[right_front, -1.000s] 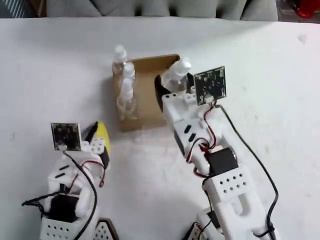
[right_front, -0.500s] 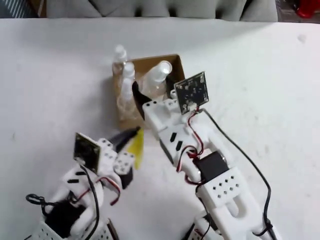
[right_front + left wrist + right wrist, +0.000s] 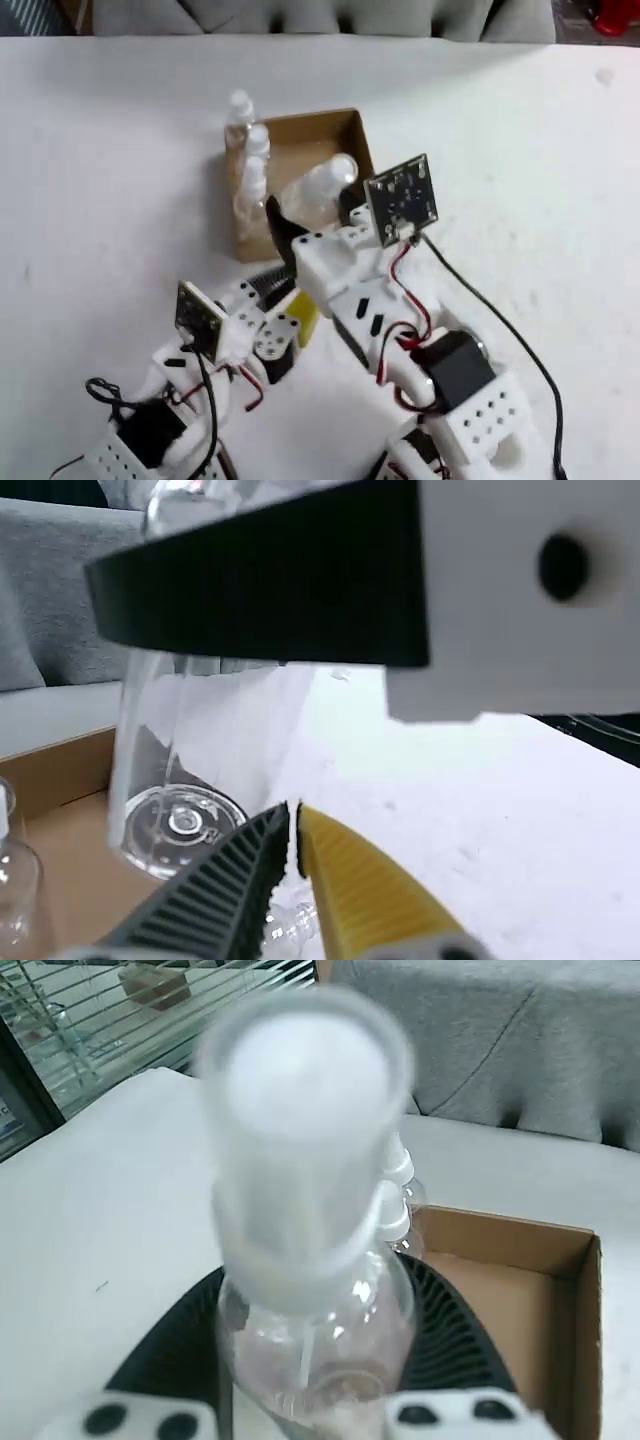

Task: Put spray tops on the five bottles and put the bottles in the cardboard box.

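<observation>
Left gripper [image 3: 293, 825] has neared the cardboard box [image 3: 310, 135] — right gripper's [image 3: 312, 208] bottle [image 3: 322, 185] ahead.

No text, label, number or sign can be read on the bottles [image 3: 247, 170] or the cardboard box [image 3: 305, 135].

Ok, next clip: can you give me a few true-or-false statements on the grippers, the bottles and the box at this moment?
1. The right gripper is shut on a bottle. True.
2. That bottle has no top on it. False: it carries a top with a clear cap.
3. The left gripper holds a spray top. False: it is shut on nothing.
4. Other bottles stand along one wall inside the cardboard box. True.
5. The cardboard box lies tipped on its side. False: it sits open side up on the table.
</observation>
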